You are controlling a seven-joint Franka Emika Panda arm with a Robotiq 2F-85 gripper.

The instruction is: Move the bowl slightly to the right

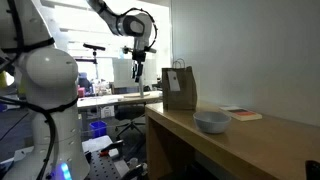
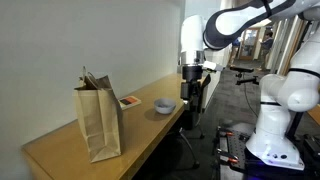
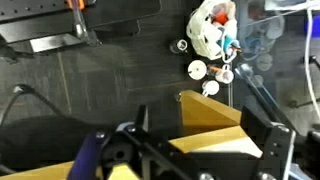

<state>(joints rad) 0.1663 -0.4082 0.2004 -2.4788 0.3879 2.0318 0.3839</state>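
The small pale grey-blue bowl point(image 1: 212, 122) sits on the wooden table point(image 1: 250, 150) near its front edge, and it also shows in an exterior view point(image 2: 164, 105). My gripper point(image 1: 140, 78) hangs in the air beyond the table's end, higher than the bowl and well apart from it, as also seen in an exterior view point(image 2: 192, 92). In the wrist view the gripper point(image 3: 205, 150) is open and empty, looking down on a corner of the table point(image 3: 215, 115) and the dark floor. The bowl is out of the wrist view.
A tall brown paper bag point(image 1: 180, 88) point(image 2: 100, 122) stands on the table beyond the bowl. A flat pinkish book point(image 1: 242, 114) point(image 2: 130, 101) lies near the wall. A white bag of clutter point(image 3: 212, 25) and cables lie on the floor.
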